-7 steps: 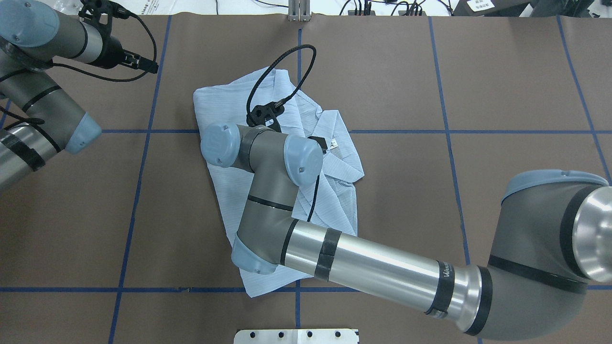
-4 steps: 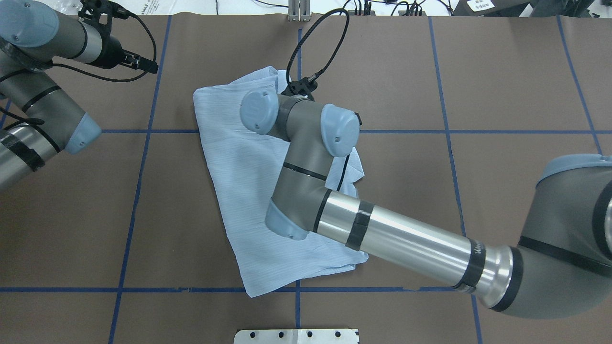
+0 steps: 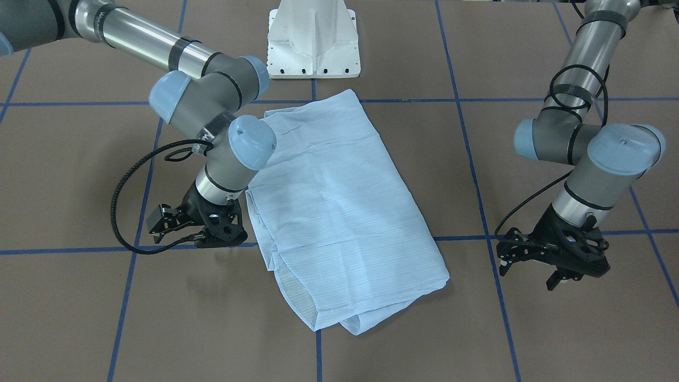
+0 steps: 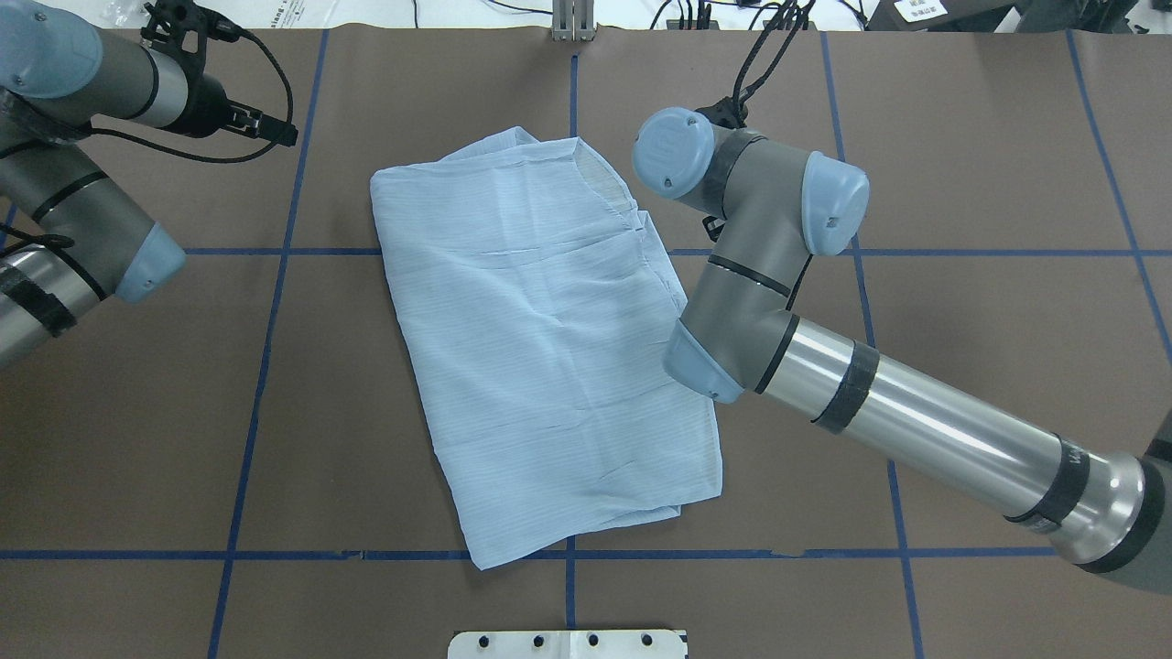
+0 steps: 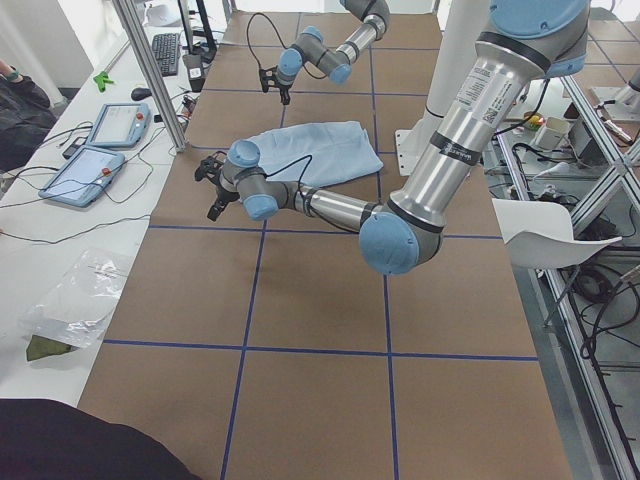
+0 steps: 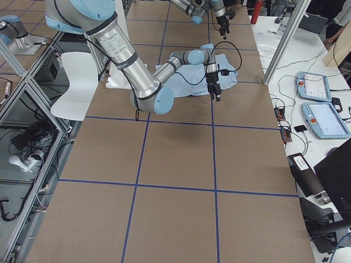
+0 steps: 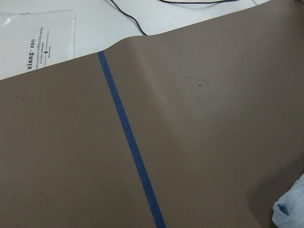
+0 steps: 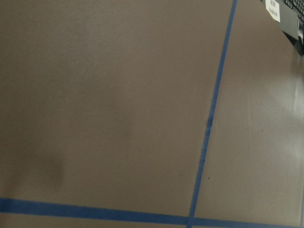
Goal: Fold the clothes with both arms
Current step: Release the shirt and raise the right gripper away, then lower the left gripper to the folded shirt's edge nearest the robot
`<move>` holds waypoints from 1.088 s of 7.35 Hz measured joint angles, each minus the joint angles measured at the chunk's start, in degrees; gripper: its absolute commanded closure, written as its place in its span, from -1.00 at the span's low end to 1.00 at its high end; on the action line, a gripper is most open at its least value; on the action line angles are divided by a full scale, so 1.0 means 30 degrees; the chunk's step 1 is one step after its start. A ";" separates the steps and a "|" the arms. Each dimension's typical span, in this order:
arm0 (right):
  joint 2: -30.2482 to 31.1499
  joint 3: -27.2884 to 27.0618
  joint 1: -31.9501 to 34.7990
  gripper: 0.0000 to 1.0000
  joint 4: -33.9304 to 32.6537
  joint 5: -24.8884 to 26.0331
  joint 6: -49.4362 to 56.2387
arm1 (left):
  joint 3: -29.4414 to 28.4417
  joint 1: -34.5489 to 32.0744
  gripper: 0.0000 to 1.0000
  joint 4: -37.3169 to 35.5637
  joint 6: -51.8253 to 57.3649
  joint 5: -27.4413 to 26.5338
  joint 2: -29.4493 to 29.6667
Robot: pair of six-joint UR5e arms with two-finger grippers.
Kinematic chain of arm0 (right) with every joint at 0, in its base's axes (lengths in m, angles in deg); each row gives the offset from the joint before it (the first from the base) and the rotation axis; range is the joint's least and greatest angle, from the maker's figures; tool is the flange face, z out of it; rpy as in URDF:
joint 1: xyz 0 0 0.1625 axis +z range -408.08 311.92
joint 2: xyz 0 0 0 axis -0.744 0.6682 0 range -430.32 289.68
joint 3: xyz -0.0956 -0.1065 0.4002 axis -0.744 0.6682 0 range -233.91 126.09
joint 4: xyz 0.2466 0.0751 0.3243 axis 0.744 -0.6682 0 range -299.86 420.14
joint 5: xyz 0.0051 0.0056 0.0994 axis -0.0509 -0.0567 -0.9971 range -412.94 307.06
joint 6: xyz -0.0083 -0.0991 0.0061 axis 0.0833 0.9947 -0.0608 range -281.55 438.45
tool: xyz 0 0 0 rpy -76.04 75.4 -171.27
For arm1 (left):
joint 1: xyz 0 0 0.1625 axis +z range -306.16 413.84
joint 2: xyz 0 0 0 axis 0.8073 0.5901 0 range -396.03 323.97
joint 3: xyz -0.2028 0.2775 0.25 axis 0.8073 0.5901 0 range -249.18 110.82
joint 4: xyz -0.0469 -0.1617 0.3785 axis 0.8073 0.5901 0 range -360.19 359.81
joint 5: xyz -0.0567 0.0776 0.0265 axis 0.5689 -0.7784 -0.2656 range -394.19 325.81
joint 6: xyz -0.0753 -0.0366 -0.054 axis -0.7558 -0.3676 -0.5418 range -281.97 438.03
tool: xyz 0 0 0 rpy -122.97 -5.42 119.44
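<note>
Folding is nearing completion, I judge: the thin pale-blue striped shirt is lying mid-frame as a layered rectangle. The black two-finger right gripper and left gripper are hovering empty beside it; both are open.

bright even overhead light, soft shadows beside the shirt (faint sheen on the table)

Shirt — just a corner, cut off by left wrist view's edge
</note>
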State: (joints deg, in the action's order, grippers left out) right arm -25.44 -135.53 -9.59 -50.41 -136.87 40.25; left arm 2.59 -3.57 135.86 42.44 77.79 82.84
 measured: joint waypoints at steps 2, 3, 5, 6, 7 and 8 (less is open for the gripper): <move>0.0993 -0.3097 0.0549 -1.00 0.1105 -0.2575 -0.0908 | 0.0814 0.0087 -1.00 -0.0087 -0.1353 0.0096 -0.0305; 0.1947 -0.4800 0.0691 -1.00 0.2189 -0.3832 -0.1864 | 0.1956 0.0262 -1.00 -0.0198 -0.2859 0.0303 -0.0815; 0.3834 -0.7174 0.0782 -1.00 0.4645 -0.5260 -0.4112 | 0.5442 0.1648 -1.00 -0.0317 -0.6093 0.0507 -0.2811; 0.4672 -0.7759 0.0801 -1.00 0.5962 -0.5527 -0.4880 | 0.7294 0.2906 -1.00 -0.0408 -0.8112 0.0257 -0.3858; 0.5212 -0.8015 0.0807 -1.00 0.6812 -0.5672 -0.5255 | 0.9046 0.4356 -1.00 -0.0834 -1.0025 -0.0438 -0.4803; 0.5451 -0.8105 0.0792 -1.00 0.7195 -0.5739 -0.5615 | 1.0804 0.5995 -1.00 -0.2032 -1.1921 -0.1504 -0.5515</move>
State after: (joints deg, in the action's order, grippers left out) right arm -9.09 -159.84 -7.22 -28.83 -154.08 23.41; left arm 35.00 14.41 129.77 6.68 73.28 66.30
